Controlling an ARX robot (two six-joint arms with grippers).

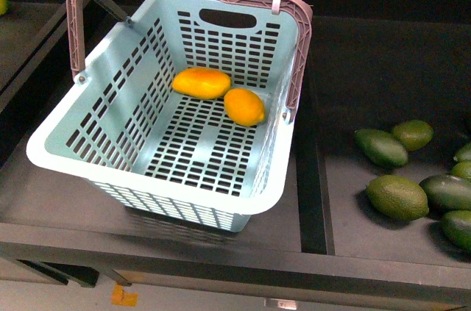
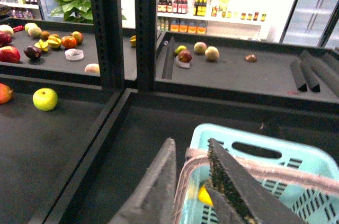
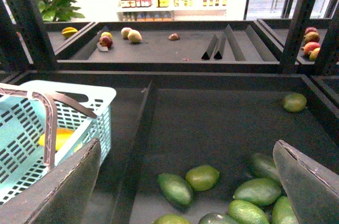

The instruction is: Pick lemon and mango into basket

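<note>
The left gripper (image 2: 193,181) has its jaws set narrowly away from the brown ribbed handle (image 2: 275,173) of the basket (image 2: 296,155), which is seen beyond the two fingers; it holds nothing. The right gripper (image 3: 185,181) stands wide, nothing between its fingers, hovering above a cluster of green fruits (image 3: 204,177) in the tray on the robot's right.

In the front view neither arm shows. The mango (image 1: 201,82) lies on the slotted floor of the basket, toward the far wall at about 12 o'clock from the floor's centre. The lemon (image 1: 244,106) lies just beside it at roughly 4 o'clock, touching or nearly so.

With both fruits inside, the task looks finished.
</note>
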